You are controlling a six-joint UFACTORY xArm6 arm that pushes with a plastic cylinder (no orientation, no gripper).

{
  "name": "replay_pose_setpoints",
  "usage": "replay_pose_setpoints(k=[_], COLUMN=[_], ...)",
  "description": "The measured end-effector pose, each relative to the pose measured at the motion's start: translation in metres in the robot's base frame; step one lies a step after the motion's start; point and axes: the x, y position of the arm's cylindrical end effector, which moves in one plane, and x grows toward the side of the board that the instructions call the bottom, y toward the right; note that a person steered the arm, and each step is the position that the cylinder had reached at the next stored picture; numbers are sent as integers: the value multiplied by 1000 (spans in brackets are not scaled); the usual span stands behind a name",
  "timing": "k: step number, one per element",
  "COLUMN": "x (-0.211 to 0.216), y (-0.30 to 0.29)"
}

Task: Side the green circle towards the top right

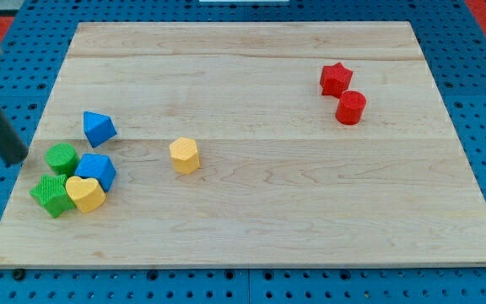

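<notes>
The green circle (pixel 61 158) sits near the board's left edge, in a cluster with a blue block (pixel 96 170), a yellow heart (pixel 85 193) and a green star (pixel 51 195). My rod comes in from the view's upper left, and my tip (pixel 15 160) rests just off the board's left edge, a short way to the left of the green circle, not touching it.
A blue triangular block (pixel 99 128) lies just above the cluster. A yellow hexagon (pixel 184 155) sits left of centre. A red star (pixel 336 78) and a red cylinder (pixel 351 107) lie at the upper right. The wooden board (pixel 251 236) rests on a blue pegboard.
</notes>
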Motion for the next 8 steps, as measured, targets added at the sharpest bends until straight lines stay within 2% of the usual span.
replay_pose_setpoints(k=[1,3,6,8], x=[6,-8,-103,-158], y=[25,130,168,281])
